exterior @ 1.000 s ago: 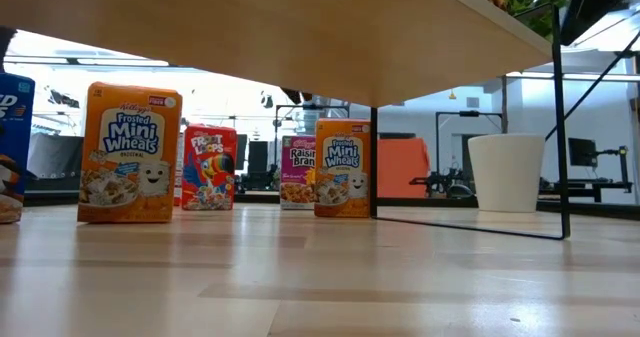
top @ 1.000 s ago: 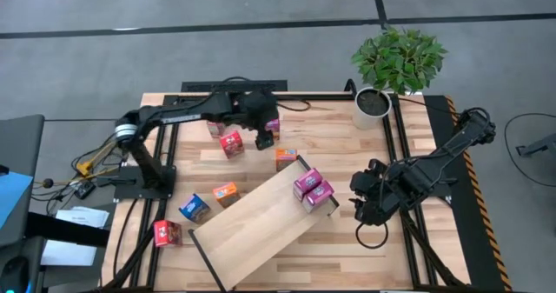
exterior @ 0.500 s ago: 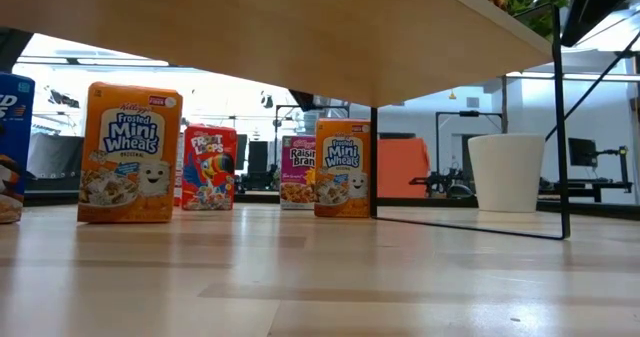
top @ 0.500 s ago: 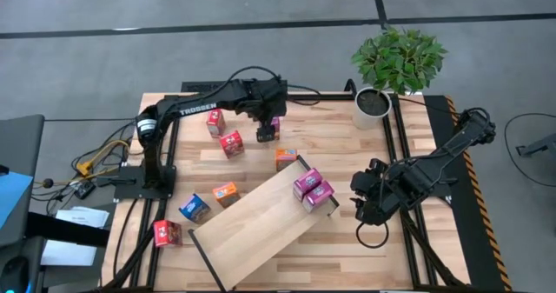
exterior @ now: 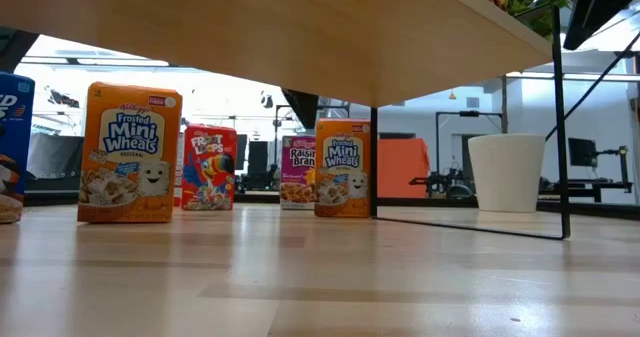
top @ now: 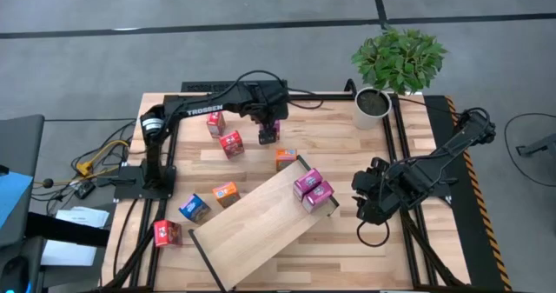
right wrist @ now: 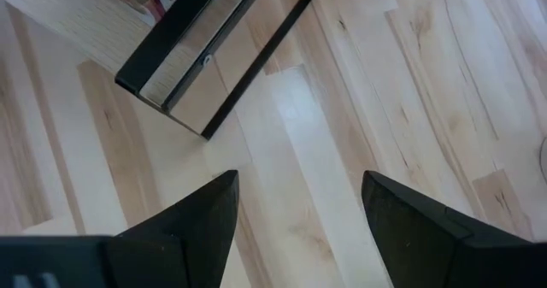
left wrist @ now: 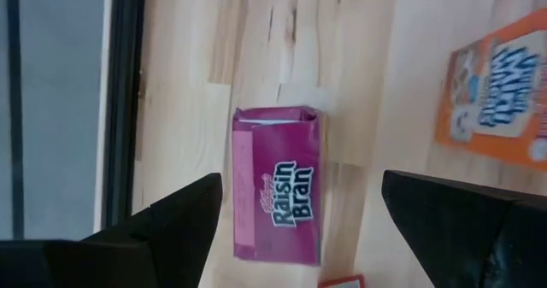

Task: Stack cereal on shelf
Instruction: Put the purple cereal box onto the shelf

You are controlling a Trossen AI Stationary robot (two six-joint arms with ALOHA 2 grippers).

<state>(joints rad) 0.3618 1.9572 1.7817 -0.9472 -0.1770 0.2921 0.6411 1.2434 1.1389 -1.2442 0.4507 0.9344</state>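
A magenta Raisin Bran box (left wrist: 275, 185) stands upright on the tabletop near its far edge (top: 268, 136) (exterior: 298, 172). My left gripper (left wrist: 301, 185) (top: 268, 122) hovers open above it, one finger on each side, touching nothing. Two more magenta boxes (top: 313, 188) sit on the far-right end of the pale wood shelf (top: 256, 228), which lies diagonally across the table. Red (top: 230, 143), orange (top: 285, 158) and blue (top: 194, 208) boxes stand around it. My right gripper (right wrist: 299, 181) (top: 363, 208) waits open beside the shelf's right end.
A potted plant (top: 395, 67) in a white pot (exterior: 505, 172) stands at the far right corner. Further boxes stand near the table's left side: orange (top: 225, 194), blue (top: 166, 233) and red. The shelf's black frame end (right wrist: 214, 57) lies close to my right gripper.
My left arm has come down toward the magenta Raisin Bran box; a dark finger now shows above the box in the low view. The boxes have kept their places.
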